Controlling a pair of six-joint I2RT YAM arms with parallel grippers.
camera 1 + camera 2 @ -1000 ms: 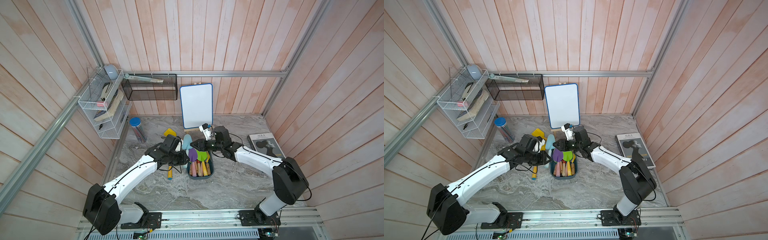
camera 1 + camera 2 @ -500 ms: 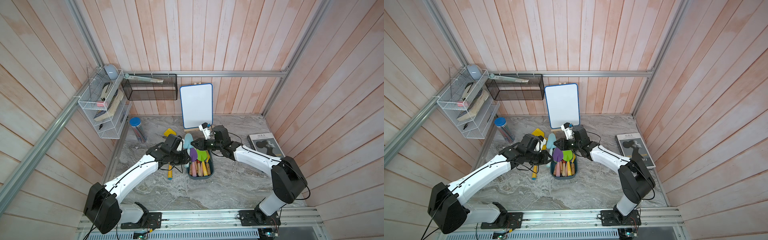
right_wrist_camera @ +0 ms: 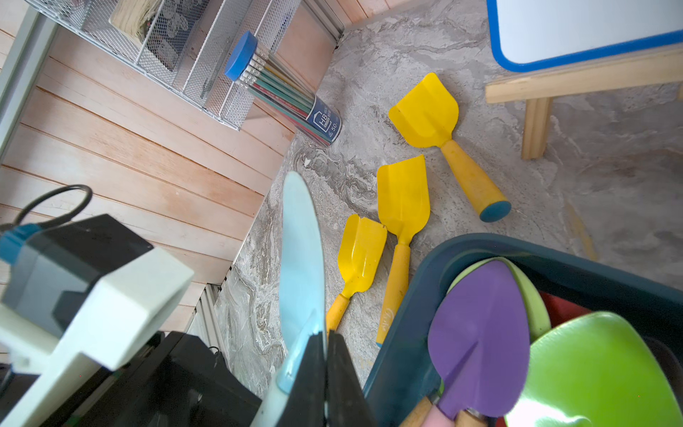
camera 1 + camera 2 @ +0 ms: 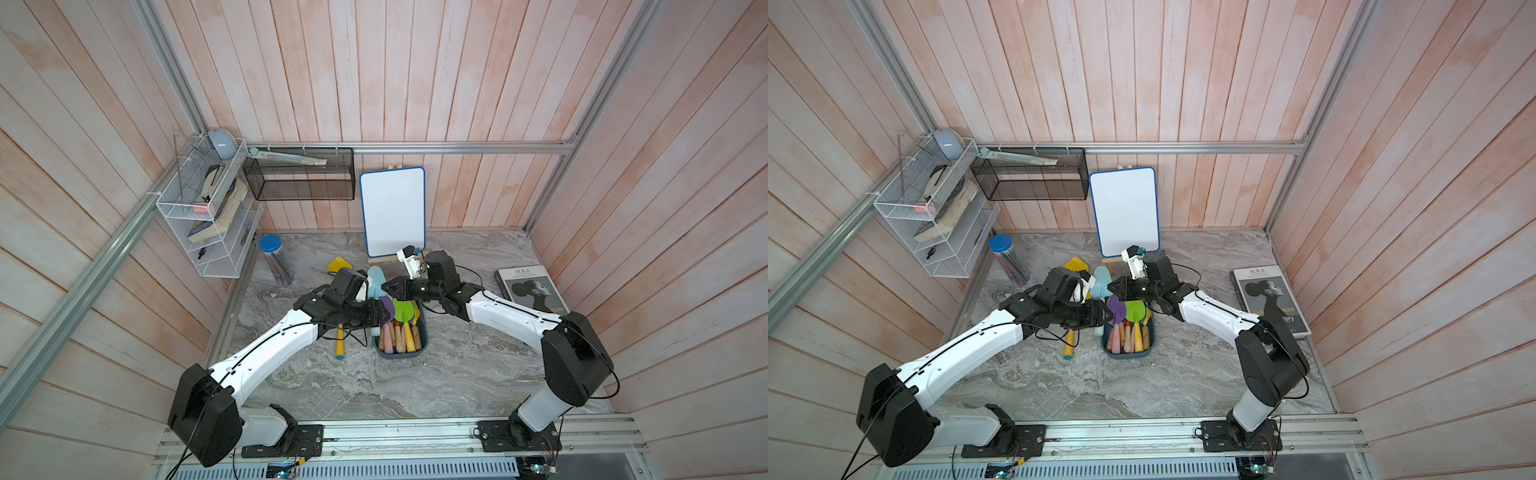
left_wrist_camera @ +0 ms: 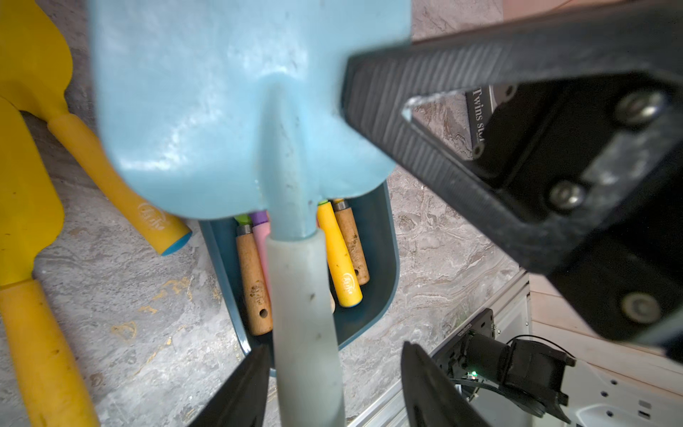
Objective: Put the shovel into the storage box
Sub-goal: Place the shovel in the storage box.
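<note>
Over at the storage box [image 4: 424,332], the light-blue shovel [image 4: 376,282] is up off the table [image 4: 457,374] and not inside the box. It hangs along the box's rim on the left arm's side, blade poking out past the box's far end, handle running back toward the robot. Right tool [image 3: 327,340] has its jaws pressed together on the edge of that blue blade, a clean pinch, plain in the right wrist view. Left tool [image 5: 332,355] is spread, 2 fingers [image 5: 240,392] standing either side of the pale handle, with a gap showing between the handle and 1 of them. Down inside the box lie a purple shovel [image 3: 480,332] and a green shovel [image 3: 598,369], blades at the far end, with wooden, pink and yellow handles packed side by side. On the table beside the box, on that same left-arm side, 3 yellow shovels [image 3: 403,196] lie flat. Beyond the box's far end stands a whiteboard [image 4: 392,212].
</note>
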